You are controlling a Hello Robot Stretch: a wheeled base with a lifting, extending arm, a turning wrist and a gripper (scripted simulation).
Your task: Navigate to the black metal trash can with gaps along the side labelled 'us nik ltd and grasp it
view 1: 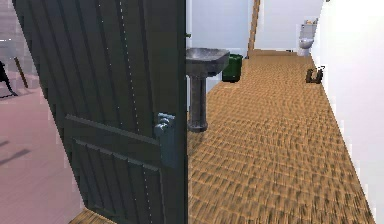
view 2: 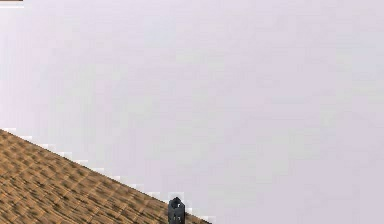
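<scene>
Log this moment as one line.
ahead: dark green bin beyond grey pedestal sink | near: open dark panelled door | grasp: not yet

Dark panelled door point(view 1: 110, 100) w/ metal lever handle point(view 1: 163, 125) stands open, left-centre of frame. Grey pedestal sink point(view 1: 203, 62) just past its edge. Brown ribbed floor point(view 1: 270, 140) runs to the upper right, where a white toilet point(view 1: 308, 35) sits. Plain white wall point(view 2: 200, 90) fills most of the arm side view, floor at lower left.

The dark door point(view 1: 110, 100) looks like matt grooved wood with a dull metal handle point(view 1: 163, 127), the brown floor point(view 1: 270, 140) coarsely ribbed, the pedestal sink point(view 1: 203, 60) smooth, the wall point(view 2: 200, 90) matt white.
</scene>
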